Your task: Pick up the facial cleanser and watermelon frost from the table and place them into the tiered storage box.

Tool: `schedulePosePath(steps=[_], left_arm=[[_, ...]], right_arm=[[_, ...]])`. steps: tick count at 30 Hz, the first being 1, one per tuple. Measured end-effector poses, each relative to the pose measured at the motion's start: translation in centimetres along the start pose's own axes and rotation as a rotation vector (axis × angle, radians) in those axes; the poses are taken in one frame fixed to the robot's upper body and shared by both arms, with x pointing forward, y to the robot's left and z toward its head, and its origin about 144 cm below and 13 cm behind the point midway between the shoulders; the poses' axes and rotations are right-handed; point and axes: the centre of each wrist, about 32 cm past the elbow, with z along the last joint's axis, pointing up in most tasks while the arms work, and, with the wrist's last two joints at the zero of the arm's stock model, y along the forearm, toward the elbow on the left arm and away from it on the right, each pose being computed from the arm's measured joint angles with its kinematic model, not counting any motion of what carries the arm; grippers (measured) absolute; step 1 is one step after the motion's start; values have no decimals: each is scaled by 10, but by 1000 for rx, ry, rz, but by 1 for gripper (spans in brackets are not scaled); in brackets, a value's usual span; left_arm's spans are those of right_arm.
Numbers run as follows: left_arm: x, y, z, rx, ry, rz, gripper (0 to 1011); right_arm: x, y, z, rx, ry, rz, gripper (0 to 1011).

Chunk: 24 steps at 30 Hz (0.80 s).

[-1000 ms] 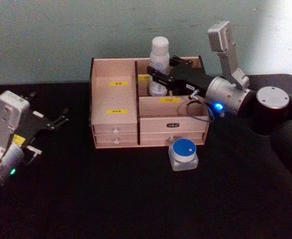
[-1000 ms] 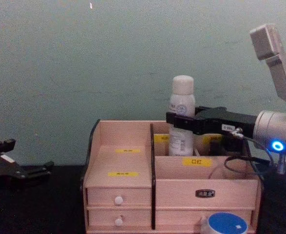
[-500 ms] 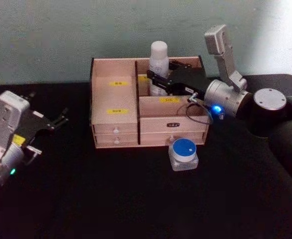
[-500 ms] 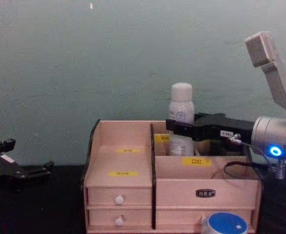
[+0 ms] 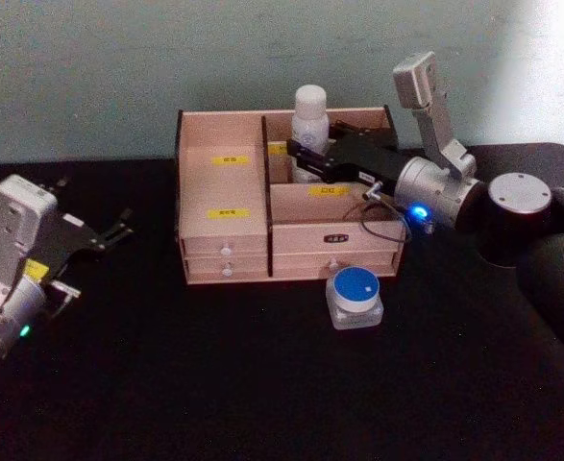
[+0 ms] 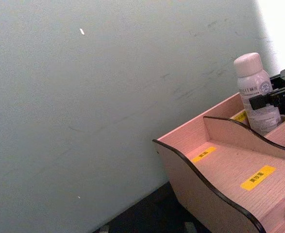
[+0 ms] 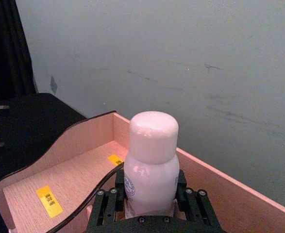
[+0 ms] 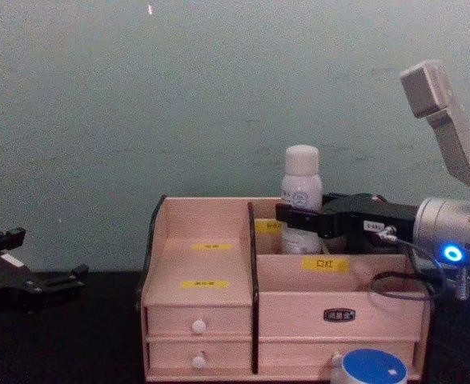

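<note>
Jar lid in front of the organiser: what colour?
The jar lid is blue; head view shows it best.

On table (image 5: pixel 262 384), tiered storage box (image 5: pixel 222 240) with bottle (image 5: pixel 310 115) in its rear right compartment, jar (image 5: pixel 355 298) just before its right side

Dim light overall; glare whitens the wall (image 5: pixel 551 48) at upper right.

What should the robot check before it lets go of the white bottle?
1. Right gripper clamped on the white bottle: ok.
2. Bottle upright: ok.
3. Bottle inside the back compartment of the wooden box: ok.
4. Bottle's bottom resting on the compartment floor: cannot tell, it is hidden.
5. Left gripper out of the way, off to the left: ok.
6. Blue-lidded jar in the box: not ok, it sits on the table in front.
</note>
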Motion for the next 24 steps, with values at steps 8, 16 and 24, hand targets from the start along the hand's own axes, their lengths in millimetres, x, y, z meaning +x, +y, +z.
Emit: schedulePosePath(steps=[8,16,24], left_arm=[[0,0,0,0,0,0,1001],[0,0,0,0,0,0,1001],[0,0,0,0,0,0,1001]], right_arm=[[0,0,0,-1,0,-2,589],[0,0,0,-2,0,-2,589],[1,0,0,-1,-1,-4,719]])
